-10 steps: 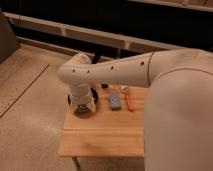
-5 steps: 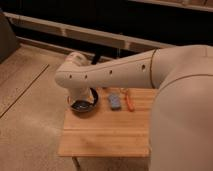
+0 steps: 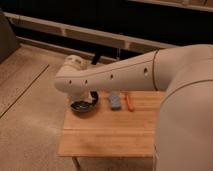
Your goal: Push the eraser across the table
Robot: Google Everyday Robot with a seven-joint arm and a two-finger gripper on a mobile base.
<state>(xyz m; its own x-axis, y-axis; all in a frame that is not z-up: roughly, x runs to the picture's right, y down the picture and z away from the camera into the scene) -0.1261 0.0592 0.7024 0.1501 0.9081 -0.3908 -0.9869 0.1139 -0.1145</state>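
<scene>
Desk point(image 3: 110, 132) of light wood, seen from above. White arm point(image 3: 125, 75) reaches in from the right and bends down at the desk's far left corner. Pincer point(image 3: 86, 98) hangs there, well above a dark bowl point(image 3: 83, 105); open or closed, cannot tell. Blue pad point(image 3: 114, 101) lies just right of the bowl, orange marker point(image 3: 129, 101) beside the pad. Eraser not made out; the arm hides the far edge.

Arm point(image 3: 115, 75) cream-white, rounded, small dark holes along side; gripper point(image 3: 89, 98) seemingly cream-white, over bowl point(image 3: 76, 108).
</scene>
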